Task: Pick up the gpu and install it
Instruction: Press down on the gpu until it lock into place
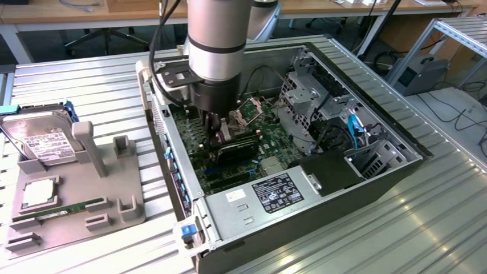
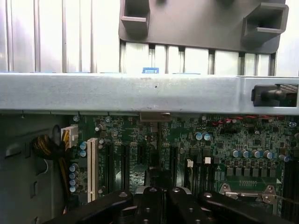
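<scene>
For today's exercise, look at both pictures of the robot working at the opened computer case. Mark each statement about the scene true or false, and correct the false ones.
1. The gripper is down inside the open computer case. True.
2. The gpu lies on the grey holder beside the case. False: the black card is inside the case, over the motherboard, under the gripper.
3. The gripper is wide open. False: it is shut on the gpu.
4. A hard drive stands in the grey holder at the exterior view's left. True.
5. The case's side cover is fitted. False: the case is open, its inside exposed.
</scene>
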Action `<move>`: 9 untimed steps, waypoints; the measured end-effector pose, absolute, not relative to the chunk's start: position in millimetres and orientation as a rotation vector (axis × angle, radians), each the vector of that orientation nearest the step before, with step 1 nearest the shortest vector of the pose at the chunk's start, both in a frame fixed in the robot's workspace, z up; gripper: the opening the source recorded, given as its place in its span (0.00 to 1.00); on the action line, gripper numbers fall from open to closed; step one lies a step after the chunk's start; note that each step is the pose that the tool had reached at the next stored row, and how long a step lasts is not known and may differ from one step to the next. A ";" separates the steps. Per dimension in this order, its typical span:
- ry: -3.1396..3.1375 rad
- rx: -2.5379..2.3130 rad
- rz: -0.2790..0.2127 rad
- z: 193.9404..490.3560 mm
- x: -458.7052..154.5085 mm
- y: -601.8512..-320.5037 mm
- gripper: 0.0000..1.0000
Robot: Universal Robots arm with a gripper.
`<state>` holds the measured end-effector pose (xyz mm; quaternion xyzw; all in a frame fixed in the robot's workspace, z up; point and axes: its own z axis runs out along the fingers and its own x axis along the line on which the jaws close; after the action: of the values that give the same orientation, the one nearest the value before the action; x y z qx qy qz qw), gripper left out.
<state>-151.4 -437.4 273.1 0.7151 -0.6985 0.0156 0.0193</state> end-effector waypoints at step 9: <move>-2.169 2.219 0.048 270.3 -158.2 -437.9 0.11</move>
<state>-158.2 -437.9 270.3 0.7149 -0.6987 0.0154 0.0193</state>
